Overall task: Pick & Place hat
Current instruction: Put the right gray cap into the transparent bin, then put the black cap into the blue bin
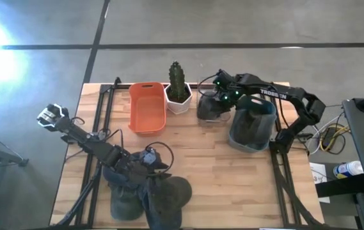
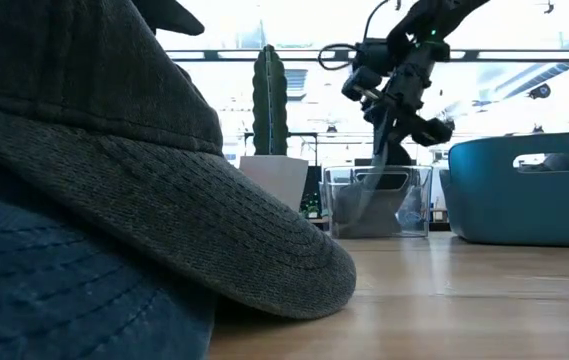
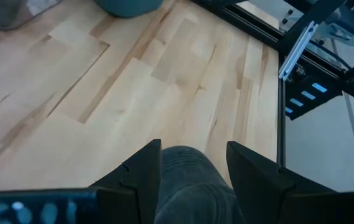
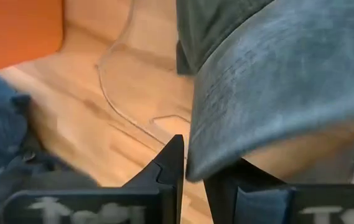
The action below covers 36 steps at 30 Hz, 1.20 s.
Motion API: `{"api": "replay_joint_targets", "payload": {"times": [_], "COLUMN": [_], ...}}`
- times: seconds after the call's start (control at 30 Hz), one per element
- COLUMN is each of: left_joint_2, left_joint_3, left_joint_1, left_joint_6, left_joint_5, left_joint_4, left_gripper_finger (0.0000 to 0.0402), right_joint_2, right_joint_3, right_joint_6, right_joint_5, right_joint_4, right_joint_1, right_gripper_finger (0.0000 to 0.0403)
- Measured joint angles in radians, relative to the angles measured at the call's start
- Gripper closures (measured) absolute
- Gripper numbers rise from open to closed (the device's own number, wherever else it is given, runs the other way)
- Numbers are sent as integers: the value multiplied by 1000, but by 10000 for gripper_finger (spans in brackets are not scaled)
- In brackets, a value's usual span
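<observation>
Several dark grey and blue hats [image 1: 162, 195] lie in a heap on the table's near side; one grey brim [image 2: 164, 220] fills the low view's foreground. My left gripper [image 1: 148, 160] hovers above this heap, part open and empty. My right gripper [image 1: 219, 96] hovers over a clear container [image 2: 379, 200] on the far side. It is shut on another grey hat [image 1: 208, 107], which hangs down into that container. My left gripper holds its two fingers parted above a rounded grey piece of a hat [image 3: 188, 163], coming slanting down from the table's left. Which part of the hat this is cannot be told. The hat rests on the heap. My right gripper pinches the edge of the grey hat's brim [image 4: 196, 158] between its two fingers [image 4: 172, 163], from above. The hat hangs below the fingers, with its lower part inside the clear container [image 4: 133, 118].
On the far side stand an orange bin [image 1: 146, 107] and a cactus in a white pot [image 1: 178, 89], left of the clear container. A blue-grey tub [image 1: 252, 124] stands to its right. Bare wood [image 1: 213, 172] lies between heap and containers. Black rails edge the table [image 1: 283, 185].
</observation>
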Motion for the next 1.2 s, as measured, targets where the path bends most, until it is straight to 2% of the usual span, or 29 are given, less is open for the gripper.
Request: {"api": "replay_joint_targets", "payload": {"times": [0.07, 0.27, 0.5, 0.67, 0.77, 0.9, 1.07, 1.13, 1.2], "left_joint_2": [0, 0, 0, -6, -17, -46, -111, -138, -161], "left_joint_3": [0, 0, 0, 0, 0, 0, 0, 0, 0], "left_joint_1": [0, 0, 0, 1, 1, 1, 1, -1, -3], "left_joint_6": [1, 0, 13, 30, 22, 19, 77, 91, 85], "left_joint_5": [-8, -11, -19, -19, -19, -18, -9, 49, 167], "left_joint_4": [0, -8, -24, -65, -123, -195, -226, -241, -277], "left_gripper_finger": [227, 227, 227, 227, 227, 227, 227, 227, 227], "right_joint_2": [4, -53, -132, -249, -335, -418, -411, -379, -336], "right_joint_3": [0, 16, 51, 71, 70, 56, 44, 39, 38], "right_joint_6": [-8, -39, -77, -79, -34, 100, 259, 300, 329], "right_joint_5": [8, 213, 306, 362, 361, 359, 380, 383, 383], "right_joint_4": [-10, -60, -188, -282, -300, -296, -263, -207, -126], "right_joint_1": [-11, -14, -16, 20, 93, 249, 500, 597, 682], "right_gripper_finger": [356, 341, 275, 233, 222, 222, 224, 225, 225]}}
